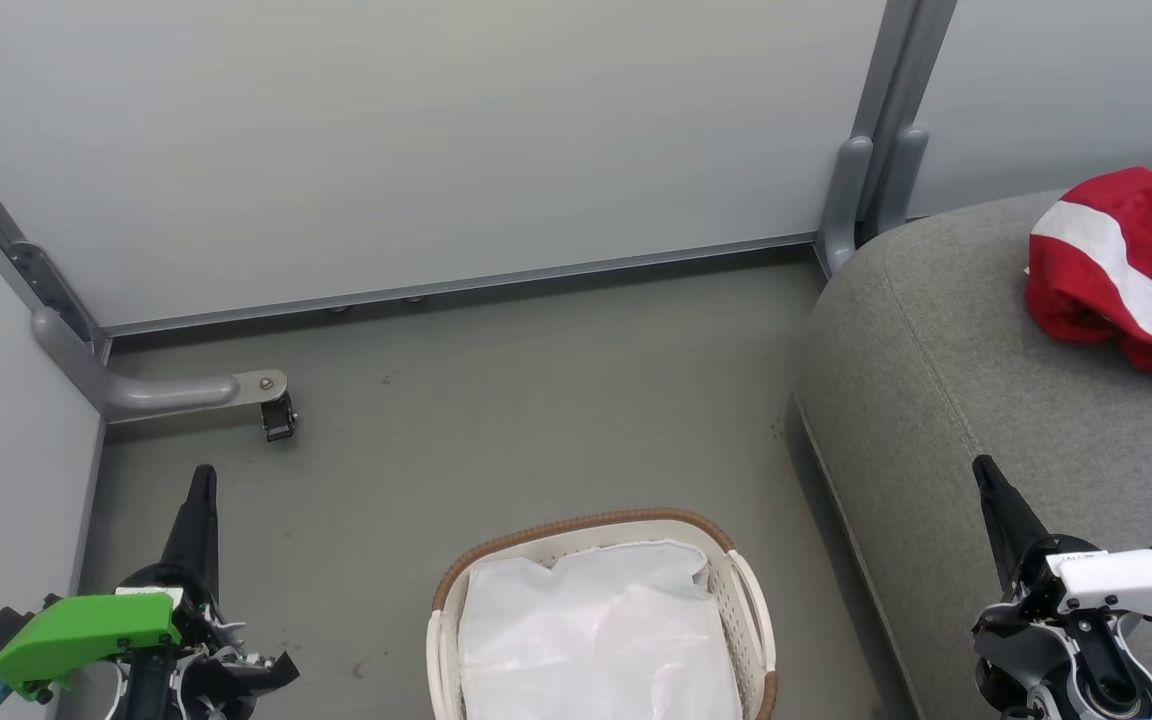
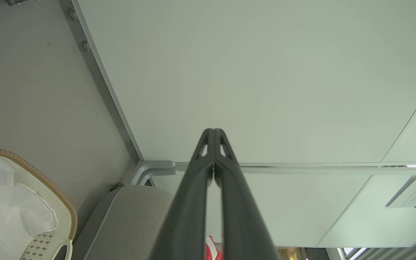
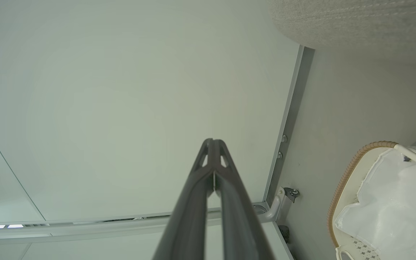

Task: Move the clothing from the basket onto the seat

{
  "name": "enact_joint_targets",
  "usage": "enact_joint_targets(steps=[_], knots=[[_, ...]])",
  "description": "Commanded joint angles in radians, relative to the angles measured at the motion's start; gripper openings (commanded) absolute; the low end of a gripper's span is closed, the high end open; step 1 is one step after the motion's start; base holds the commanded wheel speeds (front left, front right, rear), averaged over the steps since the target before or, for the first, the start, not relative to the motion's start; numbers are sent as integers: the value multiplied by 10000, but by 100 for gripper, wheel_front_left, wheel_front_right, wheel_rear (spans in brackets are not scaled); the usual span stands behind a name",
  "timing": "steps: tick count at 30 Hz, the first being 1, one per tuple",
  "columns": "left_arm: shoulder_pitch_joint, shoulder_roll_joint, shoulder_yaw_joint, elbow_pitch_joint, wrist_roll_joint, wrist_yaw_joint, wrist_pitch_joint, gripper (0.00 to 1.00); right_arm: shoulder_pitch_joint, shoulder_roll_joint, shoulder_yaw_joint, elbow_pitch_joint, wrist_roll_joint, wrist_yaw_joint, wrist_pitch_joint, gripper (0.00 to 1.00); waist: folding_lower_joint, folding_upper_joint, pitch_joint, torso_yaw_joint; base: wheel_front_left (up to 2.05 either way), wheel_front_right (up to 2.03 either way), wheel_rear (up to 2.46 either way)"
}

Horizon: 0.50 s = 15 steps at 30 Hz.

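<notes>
The red clothing [image 1: 1126, 270], white-striped and crumpled, lies on the grey seat [image 1: 936, 400] at about 2 o'clock from the oval basket [image 1: 576, 528]. The basket stands on the floor [image 1: 496, 420] at 6 o'clock of the head view and holds just a white crinkly liner sheet [image 1: 596, 620], so the transfer looks not yet started. That likely explains why both hands are empty and clear of everything: the left hand [image 1: 202, 490] hovers at the basket's 9 o'clock, and the right hand [image 1: 986, 480] at its 3 o'clock over the seat's edge, each with its two dark fingers pressed together and pointing toward 12 o'clock.
</notes>
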Motion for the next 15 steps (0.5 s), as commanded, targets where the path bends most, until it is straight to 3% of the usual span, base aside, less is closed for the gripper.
enact_joint_targets(steps=[1, 15], knots=[[-116, 3, 39, -11, 69, -35, 65, 0, -85, -56, -21, -30, 39, 0, 26, 0, 0, 36, 0, 0, 0, 0, 0], [-119, -8, 53, -10, 67, -35, 65, 0, -85, -56, -20, -30, 39, 0, 26, 0, 0, 36, 0, 0, 0, 0, 0]])
